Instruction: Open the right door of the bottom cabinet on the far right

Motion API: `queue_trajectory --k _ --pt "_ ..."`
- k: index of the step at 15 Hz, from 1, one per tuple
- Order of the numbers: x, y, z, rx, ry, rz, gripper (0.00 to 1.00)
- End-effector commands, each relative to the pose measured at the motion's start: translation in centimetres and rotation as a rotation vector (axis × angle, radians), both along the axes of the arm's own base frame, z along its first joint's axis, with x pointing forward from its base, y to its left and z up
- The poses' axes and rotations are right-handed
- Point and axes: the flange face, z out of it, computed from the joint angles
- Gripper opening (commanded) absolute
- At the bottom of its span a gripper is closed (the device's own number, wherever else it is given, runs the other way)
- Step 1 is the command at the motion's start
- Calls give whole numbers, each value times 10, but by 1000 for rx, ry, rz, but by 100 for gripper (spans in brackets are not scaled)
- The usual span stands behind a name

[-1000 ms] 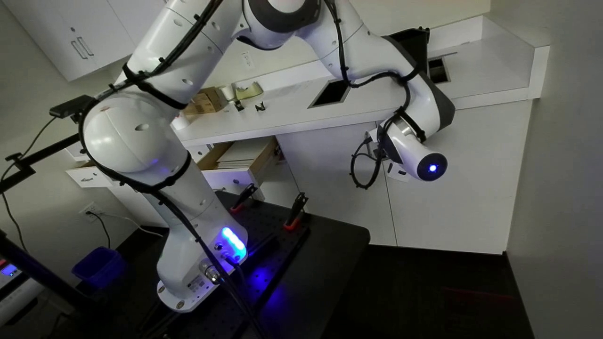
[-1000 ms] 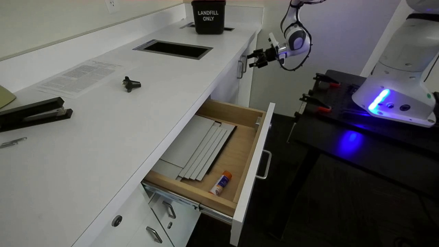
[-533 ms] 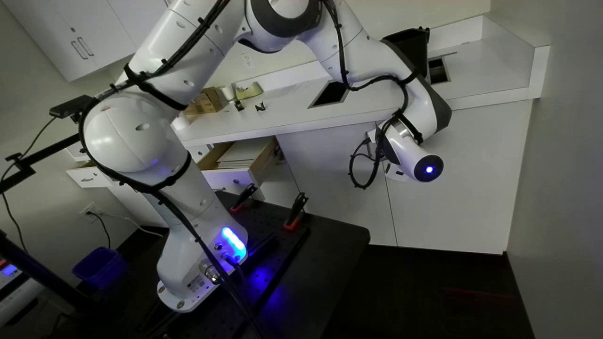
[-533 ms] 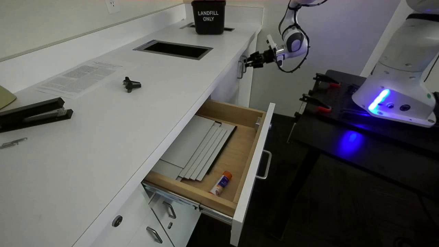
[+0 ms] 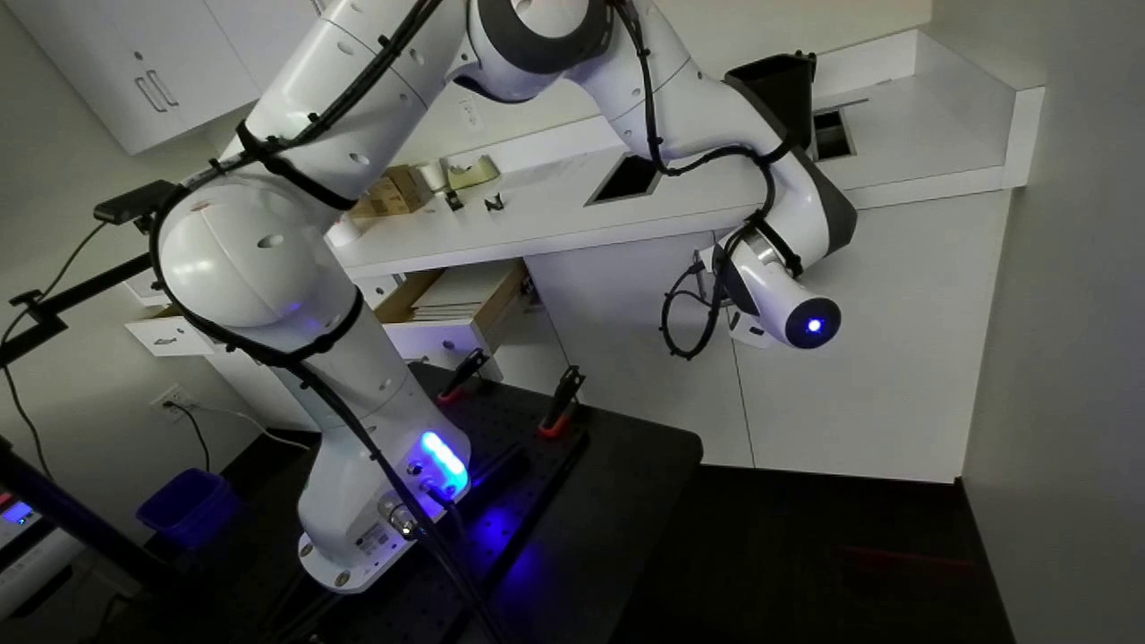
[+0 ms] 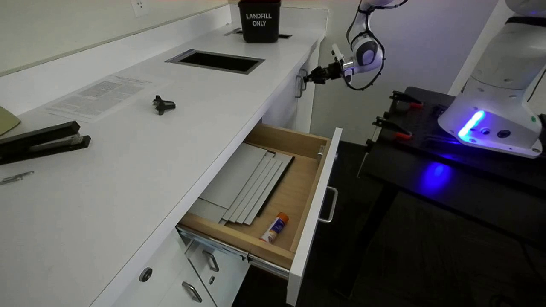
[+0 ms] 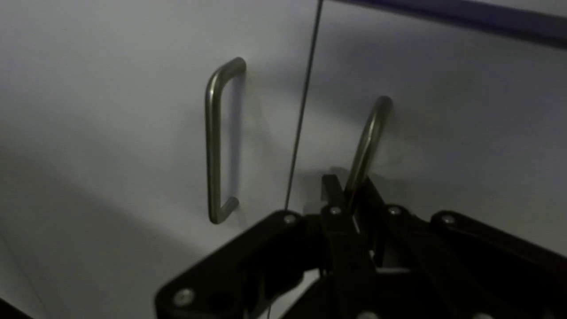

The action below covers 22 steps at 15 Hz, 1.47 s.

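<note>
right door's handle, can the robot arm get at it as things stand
Likely yes: in the wrist view the claw looks closed on the lower part of the handle on the right door; the neighbouring handle stands apart from the claw, and nothing visible blocks the way.

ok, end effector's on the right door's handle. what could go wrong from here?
1. The end effector, shut on the rounded handle, may slide along it under load.
2. The right door likely hinges beside the wall; a straight pull could twist the grip.
3. The hanging cable loop might snag during the swing.
</note>
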Motion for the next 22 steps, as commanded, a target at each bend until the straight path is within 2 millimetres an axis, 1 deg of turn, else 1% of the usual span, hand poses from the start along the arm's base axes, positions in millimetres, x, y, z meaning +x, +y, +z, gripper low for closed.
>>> queue_trajectory --k 1,2,5,8,12,14,17,20,22 --pt "-13 -9 2 -3 12 -27 3" --pt "-18 -12 3 -4 16 -32 3" --pt "-46 -24 7 -5 22 -45 3" --pt "-77 -47 8 -10 35 -36 3" --pt "-135 -92 13 -15 83 18 3" --pt "-168 -121 17 -32 122 36 3" --pt "-210 -165 26 -74 185 38 3" --pt "-241 -207 37 -130 227 31 3" --pt "-251 -226 45 -159 240 35 3"
